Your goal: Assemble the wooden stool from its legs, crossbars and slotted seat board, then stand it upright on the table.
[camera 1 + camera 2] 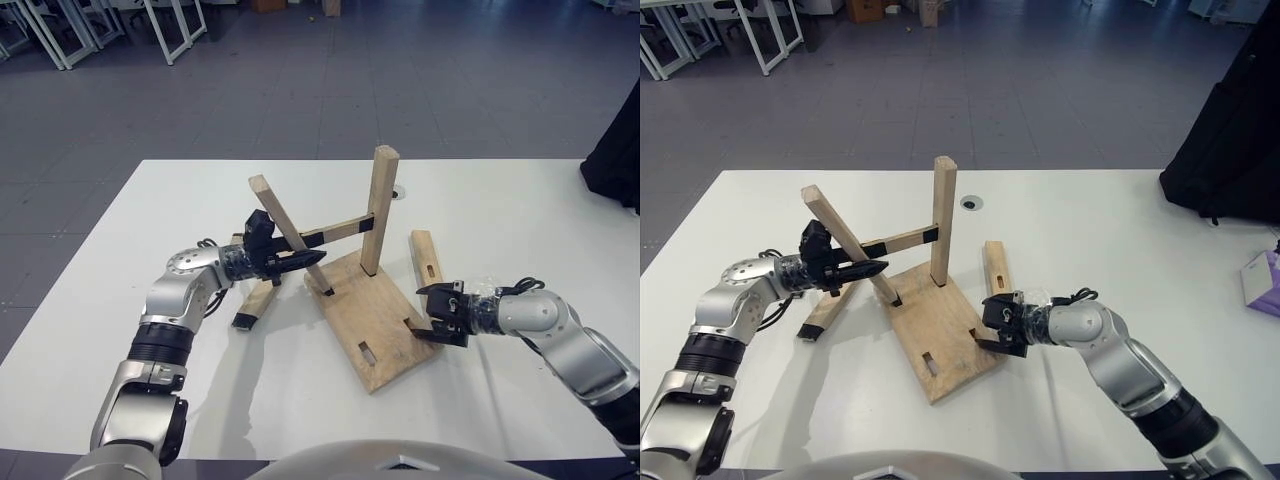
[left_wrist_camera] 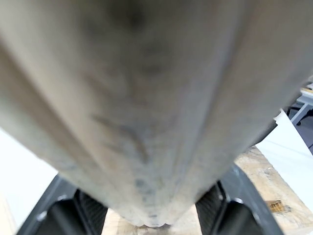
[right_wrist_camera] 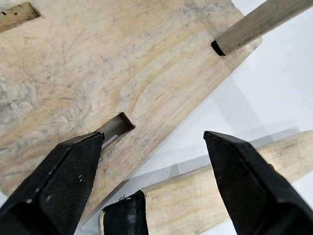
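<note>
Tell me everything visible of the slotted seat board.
The seat board is a pale, rough-grained wooden rectangle lying skewed on the white table. An upright leg and a leaning leg stand in its far slots; two near slots are empty. The open right gripper sits at its right edge beside one empty slot.

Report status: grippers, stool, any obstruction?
Left gripper shut on tilted leg. Right gripper open at seat board edge. Upright leg slotted; loose leg alongside.
</note>
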`<move>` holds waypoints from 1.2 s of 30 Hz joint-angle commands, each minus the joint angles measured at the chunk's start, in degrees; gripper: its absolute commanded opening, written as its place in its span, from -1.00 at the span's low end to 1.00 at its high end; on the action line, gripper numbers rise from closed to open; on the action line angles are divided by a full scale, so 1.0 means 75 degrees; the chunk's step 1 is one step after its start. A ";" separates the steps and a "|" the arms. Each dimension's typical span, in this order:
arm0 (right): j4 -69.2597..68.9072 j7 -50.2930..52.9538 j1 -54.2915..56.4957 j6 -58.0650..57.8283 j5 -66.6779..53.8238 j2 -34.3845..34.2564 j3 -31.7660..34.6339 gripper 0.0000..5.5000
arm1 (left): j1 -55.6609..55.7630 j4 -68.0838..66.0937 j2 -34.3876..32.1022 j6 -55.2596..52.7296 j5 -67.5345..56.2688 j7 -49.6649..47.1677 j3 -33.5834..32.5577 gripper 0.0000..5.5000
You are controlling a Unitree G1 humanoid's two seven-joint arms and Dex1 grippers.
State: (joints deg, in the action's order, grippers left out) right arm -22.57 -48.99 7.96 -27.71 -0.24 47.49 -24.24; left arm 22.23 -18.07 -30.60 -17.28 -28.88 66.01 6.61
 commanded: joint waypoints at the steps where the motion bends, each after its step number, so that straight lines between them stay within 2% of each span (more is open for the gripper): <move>1: 0.0298 0.0039 -0.0143 -0.0298 0.0331 -0.0035 -0.0160 0.37 | -0.0548 -0.0738 -0.0715 -0.0289 0.1921 -0.0286 0.1251 -0.26; 5: 0.0196 0.0148 -0.0107 -0.0468 0.0085 -0.0233 0.0107 0.37 | -0.0368 -0.1316 -0.0993 0.0108 0.2876 -0.0925 0.1946 -0.26; 12: -0.0460 0.1442 0.1214 -0.2504 -0.1682 -0.2401 0.2137 0.37 | -0.0906 -0.1576 -0.0816 -0.0107 0.3207 -0.1882 0.2764 -0.26; 13: -0.0674 0.1654 0.1294 -0.2987 -0.2065 -0.2827 0.2416 0.37 | -0.0993 -0.1475 -0.0829 -0.0247 0.3154 -0.1818 0.2875 -0.26; 17: -0.1424 0.2950 0.1984 -0.5759 -0.4235 -0.5793 0.4334 0.11 | -0.1050 -0.1522 -0.0845 -0.0356 0.3097 -0.1587 0.3152 -0.26; 19: -0.1454 0.3865 0.2465 -0.6261 -0.4791 -0.7160 0.5047 -0.03 | -0.0976 -0.1596 -0.0828 -0.0370 0.3106 -0.1523 0.3230 -0.26; 21: -0.1033 0.4872 0.2978 -0.5797 -0.5062 -0.8193 0.5252 -0.18 | -0.0928 -0.1549 -0.0829 -0.0425 0.3102 -0.1420 0.3339 -0.26; 22: -0.0735 0.5159 0.3191 -0.5265 -0.4701 -0.8256 0.5031 -0.26 | -0.0912 -0.1515 -0.0827 -0.0445 0.3088 -0.1393 0.3374 -0.26; 24: -0.0222 0.5537 0.3463 -0.3916 -0.3245 -0.7718 0.4038 -0.40 | -0.0818 -0.1507 -0.0833 -0.0425 0.3105 -0.1288 0.3455 -0.26; 26: 0.0388 0.5629 0.3411 -0.2717 -0.1923 -0.7009 0.2727 -0.40 | -0.0758 -0.1483 -0.0864 -0.0401 0.3105 -0.1212 0.3501 -0.26; 30: 0.1845 0.5417 0.2051 -0.2375 -0.0424 -0.5792 0.0261 -0.40 | -0.0594 -0.1430 -0.0896 -0.0418 0.3068 -0.1138 0.3566 -0.26; 32: 0.1781 0.5321 0.1622 -0.2448 -0.0247 -0.5629 -0.0147 -0.40 | -0.0529 -0.1367 -0.0951 -0.0495 0.3070 -0.1120 0.3610 -0.26; 36: 0.1603 0.5227 0.1769 -0.2390 -0.0085 -0.5627 -0.0183 -0.40 | -0.0517 -0.1441 -0.0993 -0.0739 0.3067 -0.1271 0.3689 -0.26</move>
State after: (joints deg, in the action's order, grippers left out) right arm -14.05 -8.48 24.51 -42.97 -4.00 2.52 -19.90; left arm 27.63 -20.99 -32.11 -10.91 -28.50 61.63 17.58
